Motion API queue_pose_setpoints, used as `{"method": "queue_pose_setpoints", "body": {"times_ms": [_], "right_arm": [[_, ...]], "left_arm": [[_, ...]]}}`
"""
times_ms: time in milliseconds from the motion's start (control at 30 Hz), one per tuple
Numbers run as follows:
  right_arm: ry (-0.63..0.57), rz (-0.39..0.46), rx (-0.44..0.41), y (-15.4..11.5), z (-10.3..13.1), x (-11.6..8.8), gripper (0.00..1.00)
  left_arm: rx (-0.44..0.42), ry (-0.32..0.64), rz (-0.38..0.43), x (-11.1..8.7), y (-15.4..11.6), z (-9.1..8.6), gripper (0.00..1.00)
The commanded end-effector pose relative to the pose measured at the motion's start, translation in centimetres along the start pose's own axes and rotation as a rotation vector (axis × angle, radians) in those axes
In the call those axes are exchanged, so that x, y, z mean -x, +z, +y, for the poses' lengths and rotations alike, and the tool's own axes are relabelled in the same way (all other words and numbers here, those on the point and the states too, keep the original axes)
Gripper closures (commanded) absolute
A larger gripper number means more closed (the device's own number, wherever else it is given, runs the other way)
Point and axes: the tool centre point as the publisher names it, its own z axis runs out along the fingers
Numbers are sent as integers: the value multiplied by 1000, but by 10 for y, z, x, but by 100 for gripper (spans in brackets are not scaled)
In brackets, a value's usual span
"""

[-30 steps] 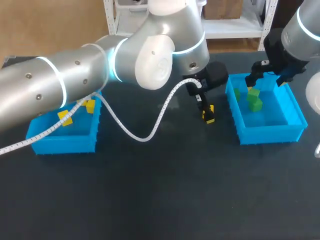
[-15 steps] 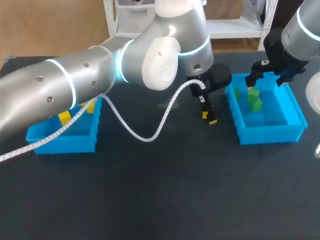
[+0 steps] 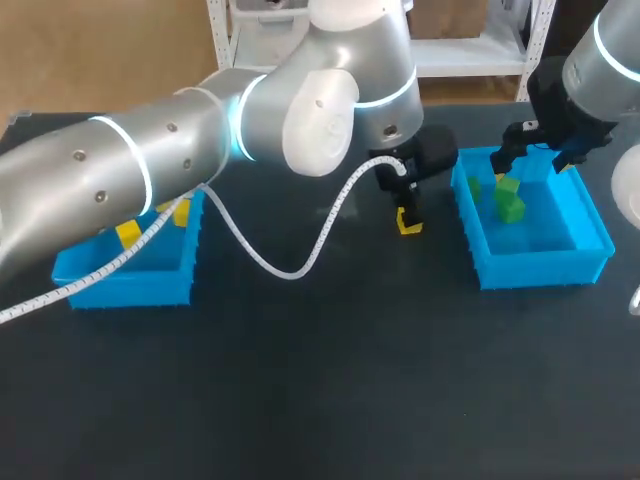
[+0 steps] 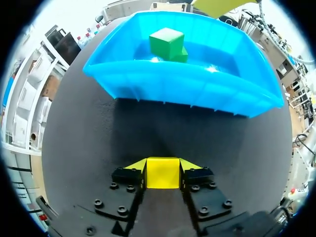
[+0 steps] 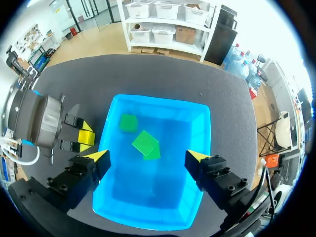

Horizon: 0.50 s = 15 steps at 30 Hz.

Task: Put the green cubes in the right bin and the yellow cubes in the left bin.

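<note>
left pincer (image 4: 163, 168) clamping yellow cube (image 4: 162, 174), near right bin (image 4: 183, 93)

The left arm's pincer (image 3: 408, 222), clamped around a small yellow cube (image 4: 162, 172), has been drawn slightly back and leftward over the dark surface (image 3: 320, 380), a little farther from the right-hand blue plastic bin (image 3: 470, 225). The arm's silver elbow (image 3: 310, 115) has been swung rightward.

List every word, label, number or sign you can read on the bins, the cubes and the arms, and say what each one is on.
No text can be read in any view.
Yellow cube in the left claw: plain faces.
Green cubes: plain faces.
Right bin and left bin: no print.
Left arm and right arm: no legible marking.
</note>
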Motion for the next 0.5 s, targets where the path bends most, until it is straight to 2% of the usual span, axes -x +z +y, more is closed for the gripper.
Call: {"method": "queue_pose_setpoints", "body": {"times_ms": [33,300,500], "right_arm": [[1,-5,-3,-1,0,-2,0],[1,-5,-3,-1,0,-2,0],[1,-5,-3,-1,0,-2,0]], "left_arm": [[13,-14,-9,-7,-4,-2,100],[52,-117,-83,-13,-32,11,100],[89,-188,-133,-25,-60,22,100]]}}
